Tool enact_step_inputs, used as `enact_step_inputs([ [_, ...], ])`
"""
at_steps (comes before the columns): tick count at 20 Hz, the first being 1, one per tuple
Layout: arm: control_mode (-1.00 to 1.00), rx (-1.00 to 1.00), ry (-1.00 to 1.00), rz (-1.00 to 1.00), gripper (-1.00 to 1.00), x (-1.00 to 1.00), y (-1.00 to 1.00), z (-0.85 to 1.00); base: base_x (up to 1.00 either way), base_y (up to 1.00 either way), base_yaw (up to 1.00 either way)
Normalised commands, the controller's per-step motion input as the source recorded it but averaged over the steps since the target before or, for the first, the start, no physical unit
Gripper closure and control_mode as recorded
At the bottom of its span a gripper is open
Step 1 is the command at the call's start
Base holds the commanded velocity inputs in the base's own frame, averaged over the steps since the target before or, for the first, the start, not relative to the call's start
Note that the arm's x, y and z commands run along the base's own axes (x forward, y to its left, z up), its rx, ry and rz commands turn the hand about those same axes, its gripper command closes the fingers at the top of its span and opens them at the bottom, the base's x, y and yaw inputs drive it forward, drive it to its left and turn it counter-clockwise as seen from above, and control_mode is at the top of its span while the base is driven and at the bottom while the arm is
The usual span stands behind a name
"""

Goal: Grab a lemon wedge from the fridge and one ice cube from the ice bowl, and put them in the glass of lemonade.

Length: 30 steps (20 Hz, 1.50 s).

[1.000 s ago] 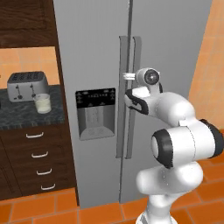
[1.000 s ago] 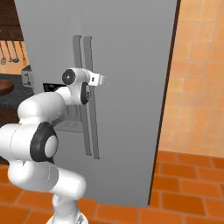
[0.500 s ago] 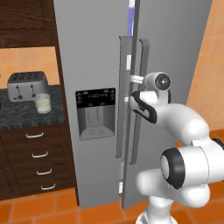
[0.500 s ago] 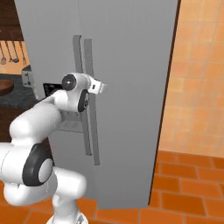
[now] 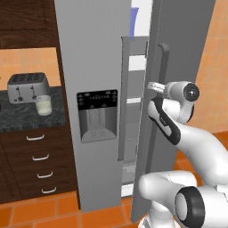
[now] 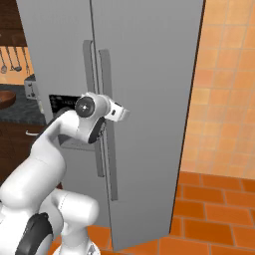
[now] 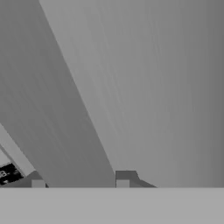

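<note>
The grey steel fridge [image 5: 93,62] stands with its right door [image 5: 187,40] swung partly open, and white shelves [image 5: 136,67] show in the gap. My gripper [image 5: 152,87] is shut on that door's long vertical handle [image 5: 165,58], about halfway up. From the right side, the gripper [image 6: 124,114] sits against the same handle [image 6: 113,169]. In the hand view the fingertips [image 7: 122,181] straddle the dark handle bar. The glass of lemonade [image 5: 43,105] stands on the dark counter left of the fridge. The ice bowl [image 6: 4,99] peeks in at the far left. The lemon wedge is hidden.
A silver toaster [image 5: 27,86] stands behind the glass on the counter [image 5: 18,116]. Dark wood drawers [image 5: 38,160] lie below it. The left fridge door carries a black dispenser panel [image 5: 97,115]. Orange tile covers the floor [image 6: 219,214] and the right wall.
The right fridge door has swung out from nearly closed to partly open, showing the shelves. My hand has stayed on the handle and moved back toward me with it.
</note>
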Motion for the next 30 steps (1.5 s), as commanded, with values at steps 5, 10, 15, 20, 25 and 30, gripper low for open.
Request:
enact_step_inputs([
  [5, -1.00, 0.04, -0.05, -0.05, 1.00, -0.78, -1.00, 0.17, 0.00, 0.00, 0.00],
  [10, -1.00, 0.02, 0.00, -0.08, -1.00, -0.66, -1.00, 0.36, 0.00, 0.00, 0.00],
  [15, -1.00, 0.06, -0.05, -0.11, -1.00, -0.51, -0.75, 0.39, 0.00, 0.00, 0.00],
  [20, -1.00, 0.12, -0.10, 0.00, -1.00, -0.72, -0.05, 0.47, 0.00, 0.00, 0.00],
  [25, -1.00, 0.02, -0.19, 0.00, -1.00, -0.95, 0.03, 1.00, 0.00, 0.00, 0.00],
  [30, -1.00, -0.01, -0.13, 0.00, -1.00, -0.95, 0.07, 1.00, 0.00, 0.00, 0.00],
])
